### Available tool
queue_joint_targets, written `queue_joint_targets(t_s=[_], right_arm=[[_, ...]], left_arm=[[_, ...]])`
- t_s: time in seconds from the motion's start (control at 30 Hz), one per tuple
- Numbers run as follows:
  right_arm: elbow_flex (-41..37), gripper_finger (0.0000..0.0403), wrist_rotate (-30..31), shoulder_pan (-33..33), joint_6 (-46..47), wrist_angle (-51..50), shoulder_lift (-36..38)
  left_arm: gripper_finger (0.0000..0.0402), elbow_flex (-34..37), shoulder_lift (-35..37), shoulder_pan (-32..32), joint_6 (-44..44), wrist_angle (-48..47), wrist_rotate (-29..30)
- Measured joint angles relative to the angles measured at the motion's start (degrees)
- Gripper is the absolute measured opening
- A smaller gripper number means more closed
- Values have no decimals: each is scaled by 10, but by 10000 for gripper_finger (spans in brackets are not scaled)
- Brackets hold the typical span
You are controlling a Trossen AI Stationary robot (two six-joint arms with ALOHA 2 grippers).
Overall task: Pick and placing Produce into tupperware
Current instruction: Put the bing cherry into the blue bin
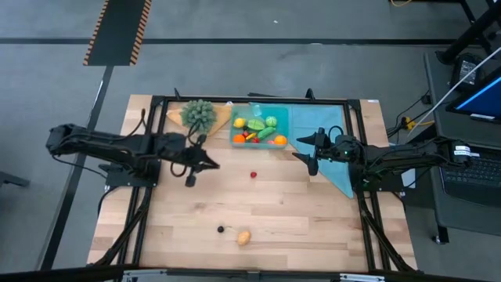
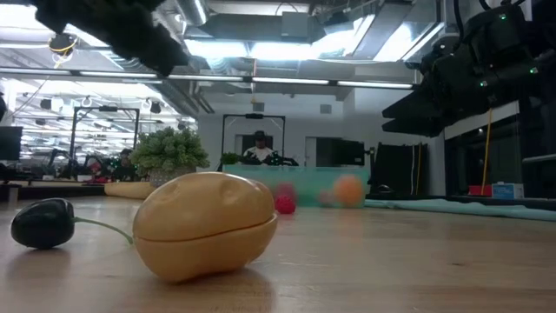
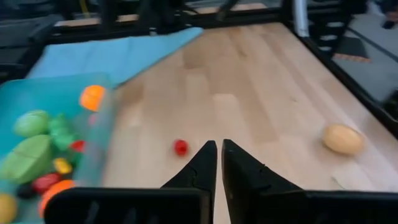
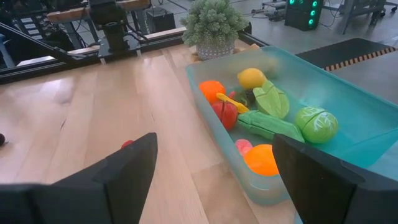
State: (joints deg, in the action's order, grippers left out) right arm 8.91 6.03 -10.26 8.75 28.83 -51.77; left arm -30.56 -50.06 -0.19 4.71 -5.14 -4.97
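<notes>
Toy produce fills the teal tupperware (image 1: 282, 125) at the far edge of the wooden table (image 1: 313, 227), the container's long axis running side to side across the table, between a bushy green plant (image 1: 199, 113) and a teal cloth (image 1: 335, 133). Inside lie an orange (image 4: 261, 159), a lemon (image 4: 251, 78), a green cabbage (image 4: 316, 124) and other pieces. Three pieces sit loose on the table: a small red fruit (image 1: 254, 175) near the middle, and, close together by the near edge, a tan potato (image 1: 244, 236), lengthwise roughly along the table's depth, and a small dark fruit (image 1: 221, 229). The left gripper (image 1: 213, 164) hangs over the table left of the red fruit, fingers (image 3: 202, 168) closed on nothing. The right gripper (image 1: 301, 146), jaws wide and empty, hovers just beside the tupperware's right end.
</notes>
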Motion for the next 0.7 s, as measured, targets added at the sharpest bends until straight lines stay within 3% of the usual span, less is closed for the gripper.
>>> queue_joint_targets(t_s=[0.37,0.53,0.7], right_arm=[[0,320,0,0,2,0,0],[0,320,0,0,2,0,0],[0,320,0,0,2,0,0]], left_arm=[[1,36,19,-121,-1,-4,-13],[10,40,18,-177,-21,-3,-57],[20,40,18,-216,-33,1,-50]])
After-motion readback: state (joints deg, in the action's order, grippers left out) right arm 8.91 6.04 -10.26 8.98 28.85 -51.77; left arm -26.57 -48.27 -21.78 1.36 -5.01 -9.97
